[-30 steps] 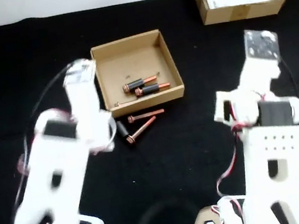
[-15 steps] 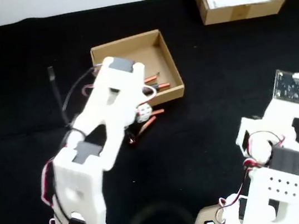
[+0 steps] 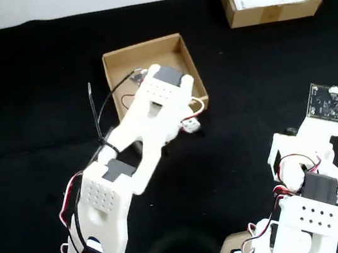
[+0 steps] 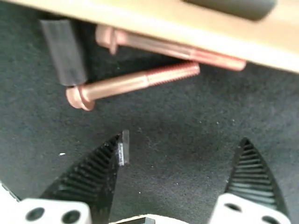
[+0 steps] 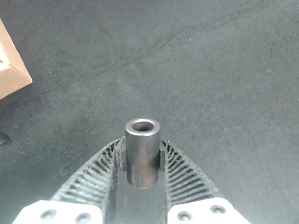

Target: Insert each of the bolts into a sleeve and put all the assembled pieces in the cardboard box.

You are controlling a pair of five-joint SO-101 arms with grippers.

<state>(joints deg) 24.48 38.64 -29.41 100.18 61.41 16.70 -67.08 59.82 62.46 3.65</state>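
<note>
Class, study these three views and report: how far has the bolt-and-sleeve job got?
Done: a dark sleeve-like piece seems to lie inside the cardboard box, its bolt unseen. In hand: the right gripper grips one empty sleeve; the left gripper hangs open over two bare bolts and a loose sleeve on the cloth beside the box. Left: sleeving both bolts and boxing them.

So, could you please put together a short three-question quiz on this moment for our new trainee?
1. True or false: the right gripper is shut on a sleeve.
2. How many loose bolts lie on the mat beside the cardboard box, ahead of the left gripper? A: one. B: two. C: four.
3. Fill in: the left gripper's jaws stand ____.
Key: 1 true; 2 B; 3 open.
</note>
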